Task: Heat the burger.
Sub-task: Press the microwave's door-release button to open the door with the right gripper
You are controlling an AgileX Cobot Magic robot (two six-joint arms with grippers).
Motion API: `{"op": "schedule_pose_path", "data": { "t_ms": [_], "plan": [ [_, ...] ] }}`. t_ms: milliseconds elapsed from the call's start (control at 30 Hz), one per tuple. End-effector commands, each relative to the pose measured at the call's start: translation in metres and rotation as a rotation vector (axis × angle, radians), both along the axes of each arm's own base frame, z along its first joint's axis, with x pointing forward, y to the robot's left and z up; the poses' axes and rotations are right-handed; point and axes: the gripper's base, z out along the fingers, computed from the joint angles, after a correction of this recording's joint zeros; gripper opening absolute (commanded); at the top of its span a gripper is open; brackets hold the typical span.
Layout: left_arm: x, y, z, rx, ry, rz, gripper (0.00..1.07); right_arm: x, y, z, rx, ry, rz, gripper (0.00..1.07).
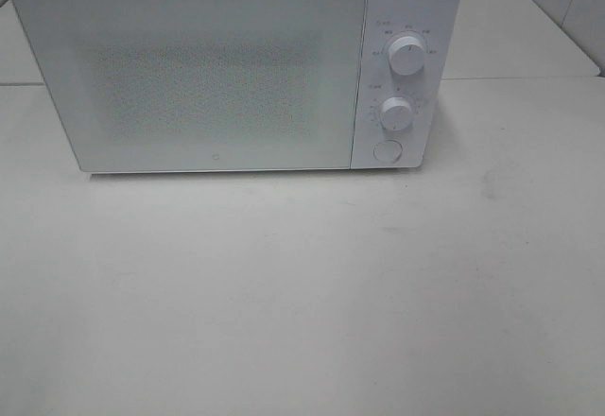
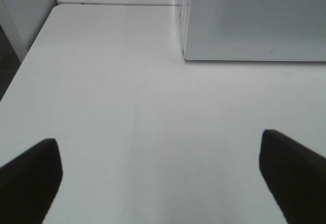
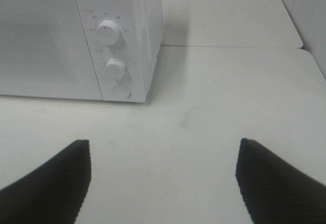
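From the high camera I see a white box-shaped microwave oven [image 1: 208, 76] standing on the far part of the white flat table [image 1: 302, 303]. Its wide frosted door [image 1: 189, 76], which has a fine dotted mesh, is closed. On the control panel to the right of the door there are two round white knobs, the upper knob [image 1: 406, 56] and the lower knob [image 1: 397, 112]. Under them there is a round white button [image 1: 387, 151].

I cannot find the burger in any of my three views (the mesh of the door does not let me look inside), so I cannot tell where it is.

The left gripper [image 2: 159, 145] hangs over the table, in front of the lower corner of the oven on the door side. Its two black fingers [image 2: 30, 178] stand wide apart and hold nothing. The right gripper [image 3: 163, 145] is over the table in front of the control panel side. Its black fingers [image 3: 270, 183] are also spread wide, with only the table surface between them. Neither gripper touches the oven.
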Motion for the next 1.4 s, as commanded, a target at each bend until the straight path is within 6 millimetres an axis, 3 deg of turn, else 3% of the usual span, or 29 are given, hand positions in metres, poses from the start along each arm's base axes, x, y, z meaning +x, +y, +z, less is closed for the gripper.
{"op": "schedule_pose_path", "data": {
  "t_ms": [33, 467, 633, 900, 1033, 1400],
  "plan": [
    [-0.003, -0.001, 0.000, -0.007, -0.026, -0.006, 1.01, 0.016, 0.000, 0.006, 0.016, -0.051, -0.017, 0.76],
    [-0.003, -0.001, 0.000, -0.007, -0.026, -0.006, 1.01, 0.083, 0.002, 0.004, 0.019, -0.034, -0.044, 0.76],
    [-0.003, -0.001, 0.000, -0.007, -0.026, -0.006, 1.01, 0.119, 0.003, -0.005, 0.024, -0.019, -0.061, 0.76],
    [-0.003, -0.001, 0.000, -0.007, -0.026, -0.006, 1.01, 0.157, 0.003, -0.017, 0.023, -0.090, -0.083, 0.76],
    [-0.003, -0.001, 0.000, -0.007, -0.026, -0.006, 1.01, 0.176, 0.002, -0.034, 0.023, -0.202, -0.103, 0.76],
    [-0.003, -0.001, 0.000, -0.007, -0.026, -0.006, 1.01, 0.192, 0.007, -0.088, 0.017, -0.227, -0.124, 0.76]
  ]
}}
